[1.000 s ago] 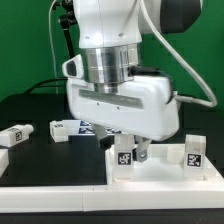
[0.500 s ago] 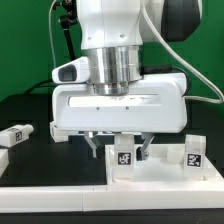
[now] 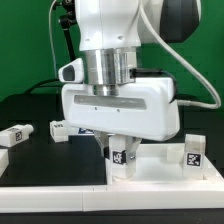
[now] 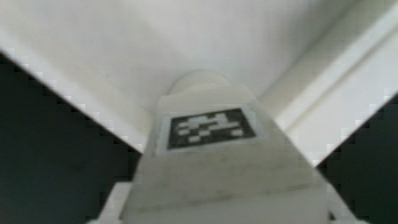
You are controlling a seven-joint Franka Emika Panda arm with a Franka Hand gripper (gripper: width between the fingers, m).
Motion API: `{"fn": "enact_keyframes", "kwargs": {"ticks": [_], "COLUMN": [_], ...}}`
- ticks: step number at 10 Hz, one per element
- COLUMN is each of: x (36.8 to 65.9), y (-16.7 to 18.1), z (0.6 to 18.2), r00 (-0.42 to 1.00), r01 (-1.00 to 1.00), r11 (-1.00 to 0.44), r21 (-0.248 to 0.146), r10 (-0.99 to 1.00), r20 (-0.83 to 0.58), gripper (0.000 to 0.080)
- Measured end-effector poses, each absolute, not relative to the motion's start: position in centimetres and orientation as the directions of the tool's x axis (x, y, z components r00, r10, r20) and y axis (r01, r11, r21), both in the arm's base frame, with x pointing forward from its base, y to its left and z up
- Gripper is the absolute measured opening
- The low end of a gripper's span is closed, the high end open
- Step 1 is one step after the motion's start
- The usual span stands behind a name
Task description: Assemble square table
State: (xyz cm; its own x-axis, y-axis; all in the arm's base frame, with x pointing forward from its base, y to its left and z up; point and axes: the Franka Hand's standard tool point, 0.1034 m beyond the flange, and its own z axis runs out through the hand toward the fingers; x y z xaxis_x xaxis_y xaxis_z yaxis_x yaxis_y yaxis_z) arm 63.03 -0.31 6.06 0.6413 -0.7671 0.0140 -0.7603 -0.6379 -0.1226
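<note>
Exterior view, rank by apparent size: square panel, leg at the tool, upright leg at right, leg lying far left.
1. square panel, clearly largest.
2. leg at the tool, upright leg, lying leg: look alike; the tool hides part of one, the lying one sits farther back. Unranked.

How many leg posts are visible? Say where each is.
4 leg posts: two upright on the panel, at its ends; two lying on the table, exterior view's left. More may be hidden.
</note>
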Motion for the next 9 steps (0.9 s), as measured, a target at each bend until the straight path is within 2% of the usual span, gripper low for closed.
{"fn": "enact_keyframes", "kwargs": {"ticks": [1,2,3,4,5,6,7,9], "x": [63.17,63.14,62.96,62.84,62.7,62.65,62.56,62.53], "y": [-0.68,-0.81,-0.87,-0.68,-0.63,-0.64,-0.55,-0.56], "z": [6.03,6.01,5.89,5.81,5.78,5.76,5.78,5.8], "r00": [0.595,0.432,0.202,0.004,-0.126,-0.187,-0.314,-0.309], "r01": [-0.798,-0.899,-0.978,-0.999,-0.991,-0.981,-0.948,-0.95], "r11": [-0.591,-0.426,-0.194,0.002,0.132,0.192,0.318,0.313], "r21": [-0.116,-0.103,-0.079,-0.045,-0.033,-0.025,-0.007,-0.008], "r10": [-0.803,-0.9,-0.974,-0.991,-0.982,-0.972,-0.94,-0.942], "r20": [0.0,-0.05,-0.1,-0.133,-0.141,-0.143,-0.134,-0.127], "gripper": [0.0287,0.0287,0.0287,0.0287,0.0287,0.0287,0.0287,0.0288]}}
